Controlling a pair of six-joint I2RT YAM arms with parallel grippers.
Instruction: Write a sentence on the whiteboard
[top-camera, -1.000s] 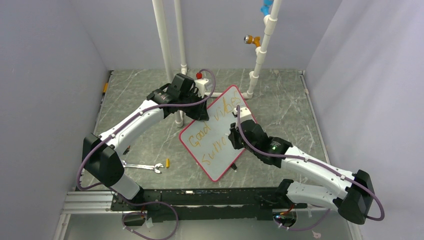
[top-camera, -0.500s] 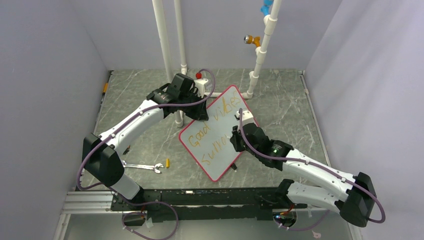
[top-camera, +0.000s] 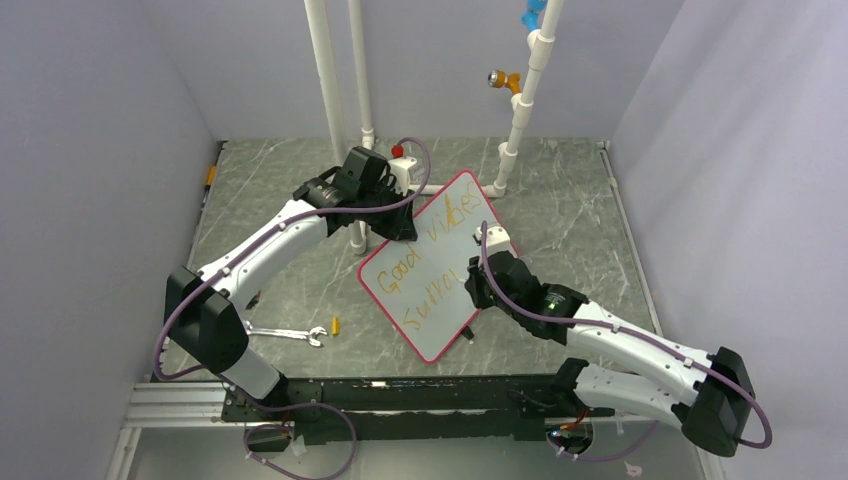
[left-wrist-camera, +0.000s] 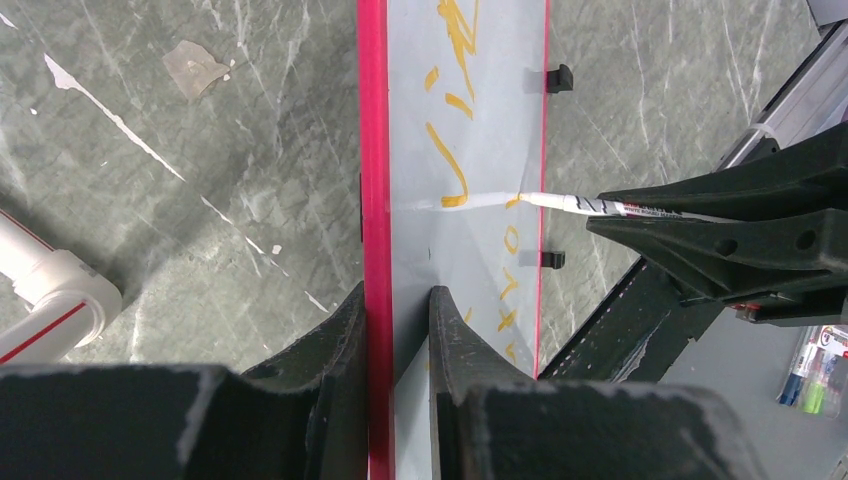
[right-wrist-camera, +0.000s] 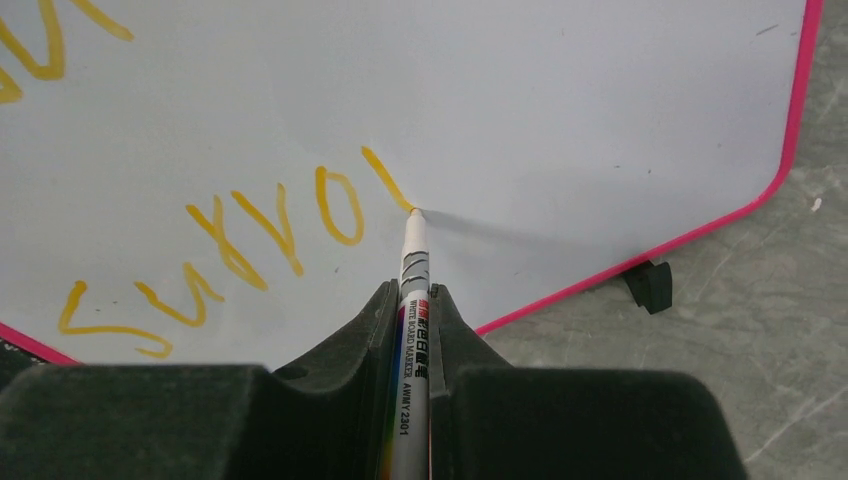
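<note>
over grey marble table (top-camera: 580, 200), right arm (top-camera: 620, 335) outstretched, marker (right-wrist-camera: 411, 300) tip on whiteboard (right-wrist-camera: 560, 120)

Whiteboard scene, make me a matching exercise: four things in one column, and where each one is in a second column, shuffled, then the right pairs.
Things
1 marker
2 whiteboard
3 wrench
4 white pipes

Places
A lying on the table, left of the board
B standing upright at the back of the table
C pink rim pinched in the left gripper
D held in the right gripper, tip touching the board

Pairs: 1-D, 2-C, 3-A, 4-B
</note>
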